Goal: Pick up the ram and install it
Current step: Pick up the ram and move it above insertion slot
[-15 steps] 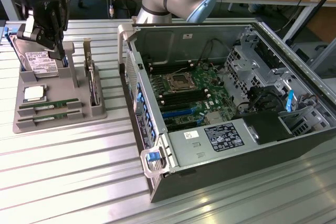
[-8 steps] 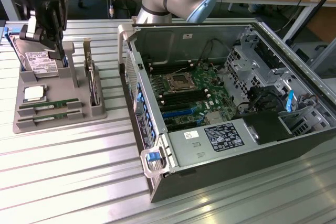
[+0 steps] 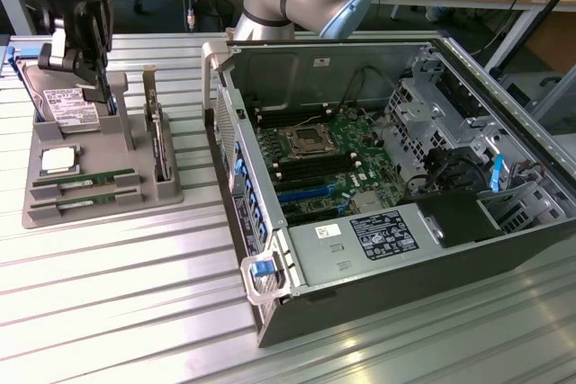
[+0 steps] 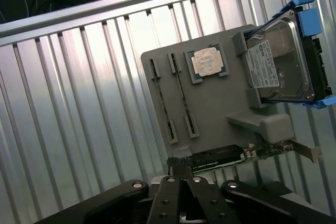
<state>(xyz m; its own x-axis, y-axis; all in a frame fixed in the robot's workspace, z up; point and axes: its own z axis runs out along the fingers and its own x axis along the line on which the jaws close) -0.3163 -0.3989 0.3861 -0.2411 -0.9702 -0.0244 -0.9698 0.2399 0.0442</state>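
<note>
Hand (image 4: 185,171) clenched shut, hanging over grey tray (image 3: 108,155) on tabletop (image 3: 108,294), ram sticks (image 3: 76,183) in tray slots beneath it, untouched, hard drive (image 3: 72,107) nearest the hand, open computer case (image 3: 405,290) off to one side.

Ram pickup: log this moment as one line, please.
stage: ram not yet picked | hand: shut, empty, over tray | ram: two sticks lying in tray slots | case: open
</note>
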